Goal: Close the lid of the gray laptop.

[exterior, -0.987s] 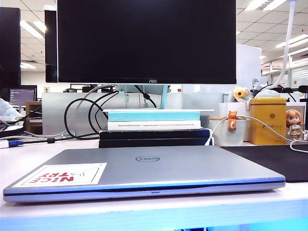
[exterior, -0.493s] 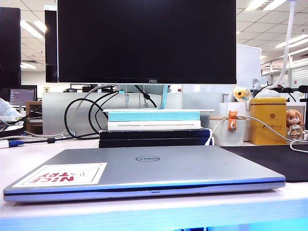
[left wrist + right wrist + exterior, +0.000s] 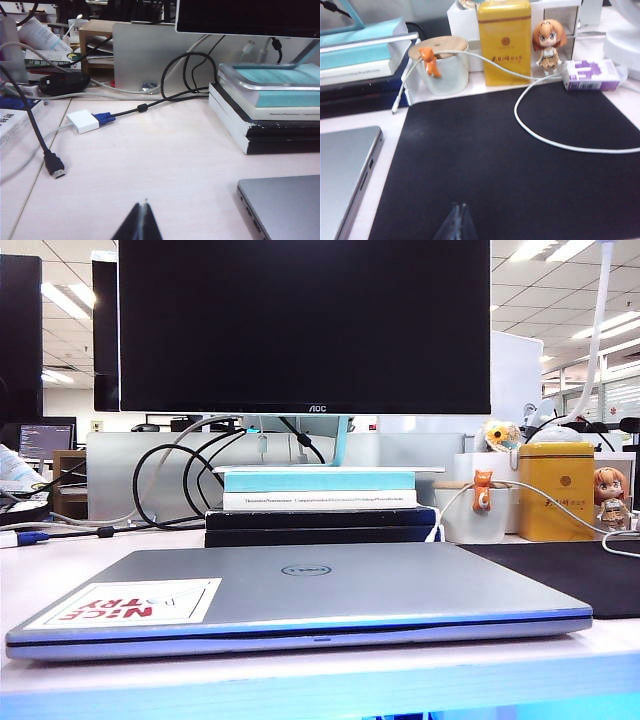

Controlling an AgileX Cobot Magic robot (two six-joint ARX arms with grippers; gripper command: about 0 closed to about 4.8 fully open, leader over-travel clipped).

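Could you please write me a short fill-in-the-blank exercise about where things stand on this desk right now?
1. The lid of the gray laptop is fully ____.
2. The left gripper hangs over the bare desk with its fingers ____.
3. The right gripper hangs over the ____ mat, touching nothing.
4. The white sticker on the lid carries ____ letters.

Missing words: closed; shut; black; red
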